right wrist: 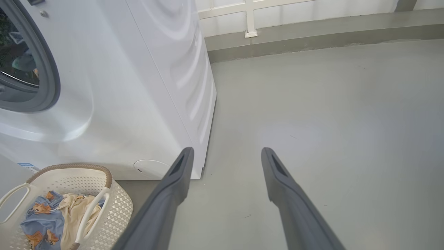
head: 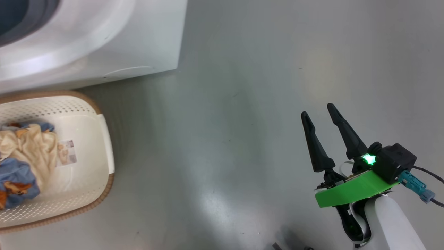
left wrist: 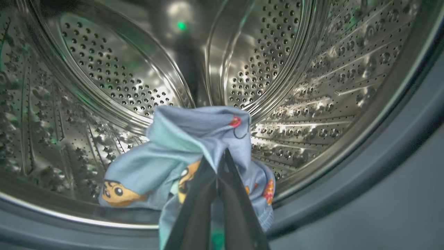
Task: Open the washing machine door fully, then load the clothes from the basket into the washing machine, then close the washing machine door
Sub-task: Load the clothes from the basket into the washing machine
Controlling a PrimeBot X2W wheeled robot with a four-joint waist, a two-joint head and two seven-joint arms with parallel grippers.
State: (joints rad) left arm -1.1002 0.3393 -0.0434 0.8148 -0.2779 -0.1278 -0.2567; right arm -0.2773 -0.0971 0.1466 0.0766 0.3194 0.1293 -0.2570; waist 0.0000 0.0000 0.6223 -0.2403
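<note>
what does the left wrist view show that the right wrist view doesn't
Left wrist view: the steel drum seen from its mouth, with the left gripper shut on a blue bear-print garment. Right wrist view: the washing machine from its white outside, the basket with clothes in it, the grey floor, and the open right gripper. Both: the machine's grey door seal and bear-print fabric.

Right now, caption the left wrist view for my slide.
Left gripper shut on a bear-print blue garment at the mouth of the steel drum.
</note>
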